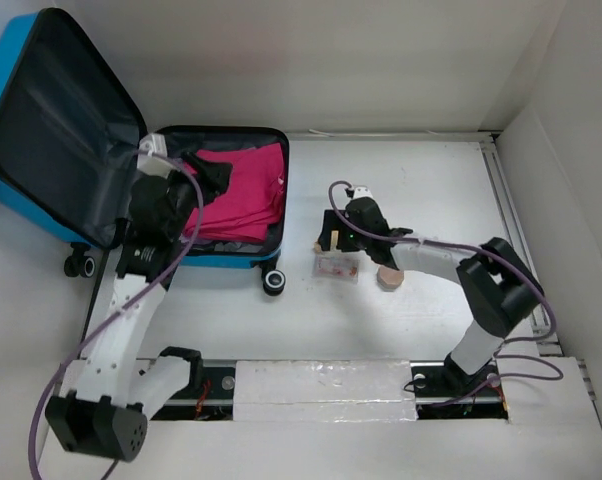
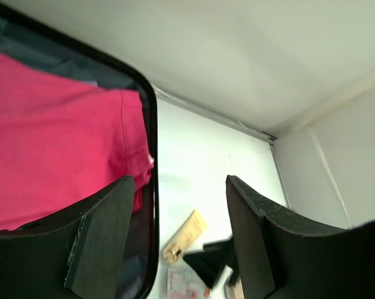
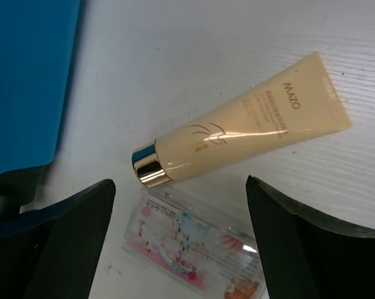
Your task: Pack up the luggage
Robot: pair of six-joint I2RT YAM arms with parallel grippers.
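Note:
The luggage (image 1: 11,85) is a bright blue suitcase lying open at the far left, lid raised, with a pink garment (image 1: 243,190) in its base. My left gripper (image 1: 209,178) hovers open and empty over the garment (image 2: 50,143), near the suitcase rim (image 2: 151,124). My right gripper (image 1: 333,248) is open and empty just above a cream tube with a gold cap (image 3: 237,134) and a clear pink-printed packet (image 3: 194,249) on the table. The tube (image 2: 184,235) and packet (image 2: 182,283) also show in the left wrist view. The blue shell (image 3: 25,81) lies left of the tube.
A round tan disc (image 1: 389,277) lies on the table right of the packet, beside my right arm. The suitcase wheels (image 1: 273,283) stand near the packet. White walls close the table at the back and right. A taped strip (image 1: 326,385) runs along the near edge.

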